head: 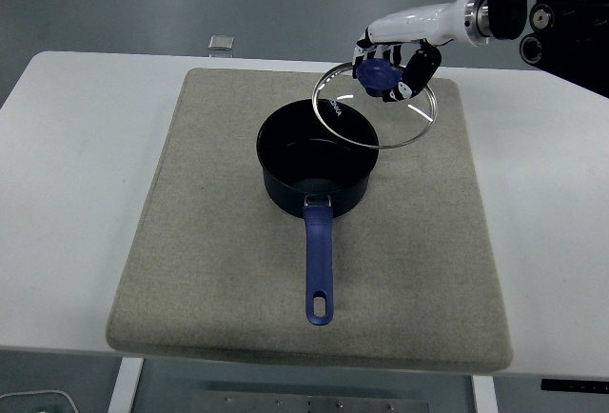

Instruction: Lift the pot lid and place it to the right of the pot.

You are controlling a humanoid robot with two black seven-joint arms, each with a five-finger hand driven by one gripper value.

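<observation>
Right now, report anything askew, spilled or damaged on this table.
Nothing spilled or damaged. The glass lid hangs tilted above the pot, held by its knob in the right hand; that is mid-lift, not a fault.

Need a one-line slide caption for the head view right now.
Right hand holds the glass lid by its blue knob, tilted in the air up and right of the open blue pot on the grey mat.
</observation>
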